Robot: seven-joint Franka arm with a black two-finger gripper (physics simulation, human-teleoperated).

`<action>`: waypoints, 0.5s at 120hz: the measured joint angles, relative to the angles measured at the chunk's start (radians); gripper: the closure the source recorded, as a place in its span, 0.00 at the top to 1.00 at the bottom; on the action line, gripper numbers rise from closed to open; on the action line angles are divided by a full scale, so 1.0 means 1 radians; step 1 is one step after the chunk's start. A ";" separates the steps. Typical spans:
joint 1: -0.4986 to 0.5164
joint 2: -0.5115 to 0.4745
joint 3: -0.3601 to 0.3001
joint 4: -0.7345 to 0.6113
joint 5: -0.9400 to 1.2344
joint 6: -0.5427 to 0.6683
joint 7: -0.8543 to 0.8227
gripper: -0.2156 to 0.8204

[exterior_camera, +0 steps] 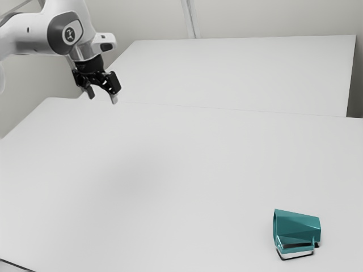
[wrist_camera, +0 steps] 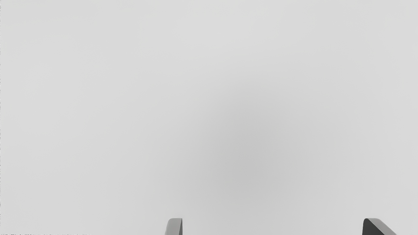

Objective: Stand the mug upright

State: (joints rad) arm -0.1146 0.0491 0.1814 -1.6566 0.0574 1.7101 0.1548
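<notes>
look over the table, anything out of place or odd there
The teal mug lies on its side on the table, toward the exterior view's right; it looks odd because mugs normally stand upright.

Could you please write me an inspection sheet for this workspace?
Surface: pale tabletop, with a soft shadow.
Job's things: teal mug, lying on its side, mouth toward the exterior view's left; not yet upright.
Clutter: nothing seen.
Gripper: black two-finger gripper, open, raised, holding nothing, well away from the mug.
Cables: none identifiable; a thin dark line at the exterior view's lower left is unclear.
Surroundings: pale walls; white flat surface beyond the tabletop.
</notes>
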 joint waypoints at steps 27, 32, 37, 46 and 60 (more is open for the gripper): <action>-0.139 -0.072 0.149 -0.112 -0.077 0.049 -0.005 0.79; -0.159 -0.080 0.164 -0.140 -0.103 0.065 -0.017 0.79; -0.178 -0.086 0.170 -0.166 -0.126 0.080 -0.031 0.79; -0.236 -0.096 0.174 -0.226 -0.177 0.119 -0.060 0.79; -0.385 -0.121 0.174 -0.343 -0.266 0.190 -0.103 0.79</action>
State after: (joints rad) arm -0.4997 -0.0719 0.3554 -1.9992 -0.2090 1.8997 0.0522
